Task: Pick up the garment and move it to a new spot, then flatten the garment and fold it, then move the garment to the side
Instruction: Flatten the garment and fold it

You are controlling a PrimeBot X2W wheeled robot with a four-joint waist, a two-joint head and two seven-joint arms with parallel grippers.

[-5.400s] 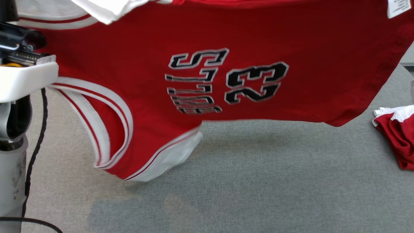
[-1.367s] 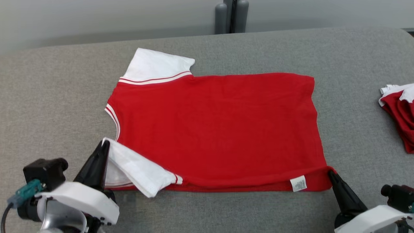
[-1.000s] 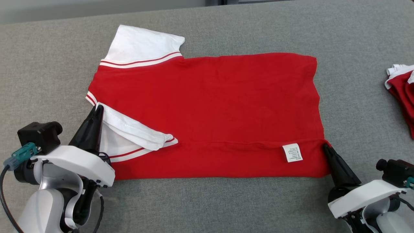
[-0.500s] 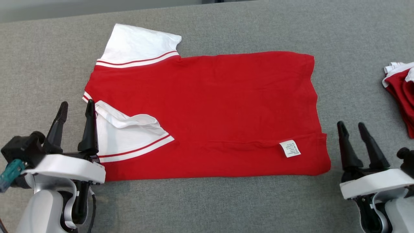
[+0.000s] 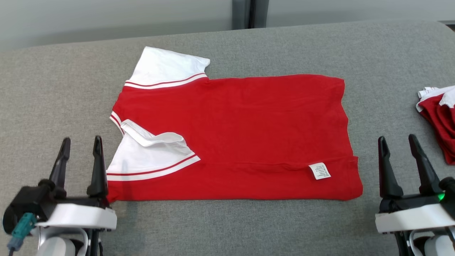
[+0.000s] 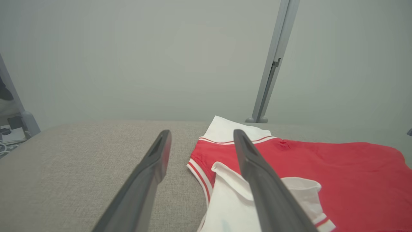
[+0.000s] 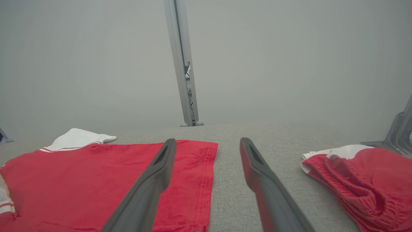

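Since the end effectors sit closest to us, we'll start there: the left end effector [image 5: 81, 140] and right end effector [image 5: 397, 138] hover with fingers spread, holding nothing, just off the shirt's near corners. The red shirt [image 5: 241, 131] lies flat on the bench [image 5: 227, 227], so we'd call moving and flattening done. Its near edge looks folded over, label [image 5: 319, 171] facing up, and the near sleeve [image 5: 149, 160] is flipped onto the red. Further back, the far sleeve [image 5: 167, 65] sticks out unfolded. We reckon more folding's left, then shifting it aside, maybe toward the clothes pile [image 5: 439, 121].
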